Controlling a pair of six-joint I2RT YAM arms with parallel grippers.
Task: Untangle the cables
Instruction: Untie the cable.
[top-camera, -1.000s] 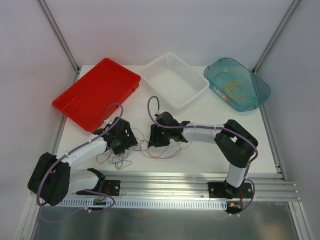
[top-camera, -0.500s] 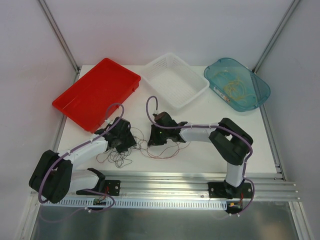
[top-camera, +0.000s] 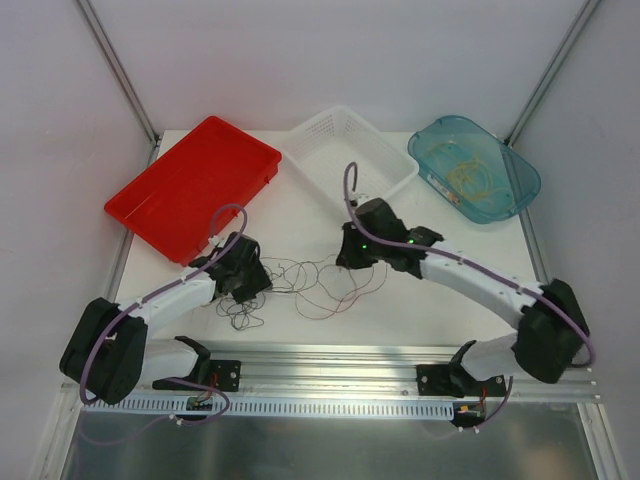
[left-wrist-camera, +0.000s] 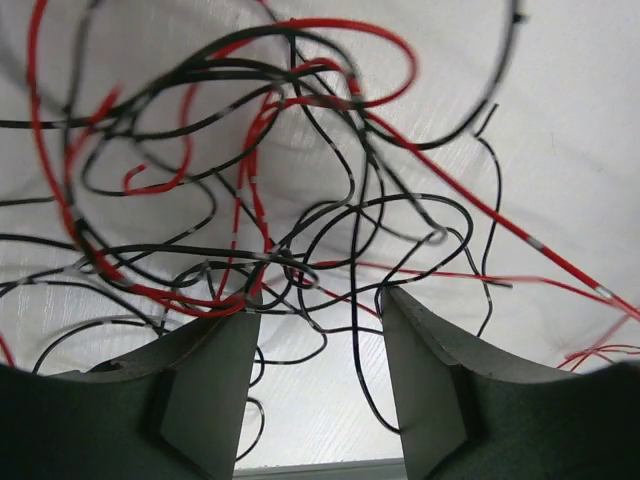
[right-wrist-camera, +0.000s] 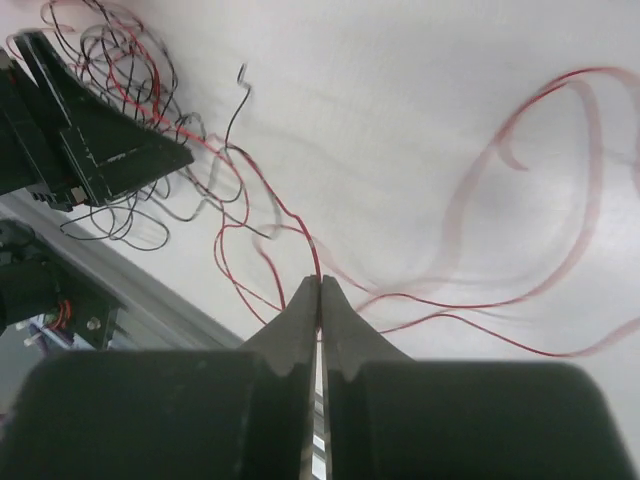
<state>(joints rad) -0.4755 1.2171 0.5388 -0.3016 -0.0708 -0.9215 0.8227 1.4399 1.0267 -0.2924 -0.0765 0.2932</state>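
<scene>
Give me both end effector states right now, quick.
Left end effector: open, jaws astride the tangled cables.
Right end effector: closed on a red cable.

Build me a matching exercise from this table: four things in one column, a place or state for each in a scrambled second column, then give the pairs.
Column one
1. red tray
2. white basket
3. teal tub
4. right end effector

Column two
A. at the far edge, in the middle
B. shut on a red cable
C. at the far left, set at an angle
D. at the far right, holding yellowish wire

Pairs: 1-C, 2-A, 3-D, 4-B
</scene>
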